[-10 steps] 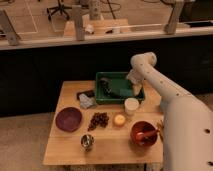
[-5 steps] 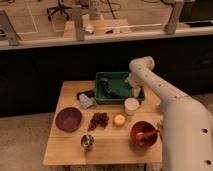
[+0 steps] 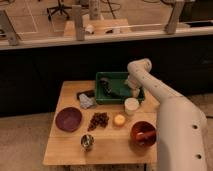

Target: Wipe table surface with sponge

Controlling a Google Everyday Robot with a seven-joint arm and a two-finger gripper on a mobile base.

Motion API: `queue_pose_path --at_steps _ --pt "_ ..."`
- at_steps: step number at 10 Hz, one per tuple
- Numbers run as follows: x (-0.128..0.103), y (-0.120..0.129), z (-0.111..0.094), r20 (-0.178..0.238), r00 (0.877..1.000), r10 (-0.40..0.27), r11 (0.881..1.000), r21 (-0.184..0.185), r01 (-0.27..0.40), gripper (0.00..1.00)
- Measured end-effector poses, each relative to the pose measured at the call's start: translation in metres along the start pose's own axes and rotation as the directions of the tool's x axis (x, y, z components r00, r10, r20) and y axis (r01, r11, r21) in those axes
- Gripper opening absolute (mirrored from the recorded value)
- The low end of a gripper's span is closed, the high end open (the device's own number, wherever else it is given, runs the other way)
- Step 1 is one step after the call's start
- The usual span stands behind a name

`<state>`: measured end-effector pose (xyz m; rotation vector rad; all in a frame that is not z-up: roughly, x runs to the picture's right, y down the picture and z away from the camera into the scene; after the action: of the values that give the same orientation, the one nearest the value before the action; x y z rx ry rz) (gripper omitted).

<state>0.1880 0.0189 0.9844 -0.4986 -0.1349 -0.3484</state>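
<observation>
Tabletop (image 3: pixel 114 149) fills the near middle, light wood, everything parked on it. The white arm (image 3: pixel 151 86) arcs in from the right and dips into the green bin (image 3: pixel 116 99) at the far edge. Purple bowl (image 3: pixel 68 119) sits left, red bowl (image 3: pixel 143 133) near right. White cup (image 3: pixel 131 105) stands just in front of the bin, grey-blue cloth (image 3: pixel 86 101) just left of it. The pincer (image 3: pixel 107 87) is down inside the bin, jaws spread wide; whether it touches anything there, can't tell. The sponge can't be picked out.
</observation>
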Motion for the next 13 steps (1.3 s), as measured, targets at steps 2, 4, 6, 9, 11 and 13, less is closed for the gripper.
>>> queue_pose_path --at_steps 2,4,6,9,11,13 --pt "0.006 0.004 0.009 0.002 1.0 0.003 1.0 -0.02 -0.002 0.75" --pt "0.01 0.01 0.016 0.01 1.0 0.006 0.999 -0.041 -0.006 0.53" --pt "0.01 0.011 0.017 0.016 1.0 0.006 0.999 -0.048 -0.005 0.35" --pt "0.008 0.01 0.011 0.028 1.0 0.002 0.999 -0.054 0.0 0.06" --pt "0.003 0.003 -0.007 0.035 0.999 -0.008 0.999 -0.033 0.009 0.05" --pt "0.003 -0.003 -0.038 0.045 0.999 -0.009 1.0 -0.001 0.009 0.05"
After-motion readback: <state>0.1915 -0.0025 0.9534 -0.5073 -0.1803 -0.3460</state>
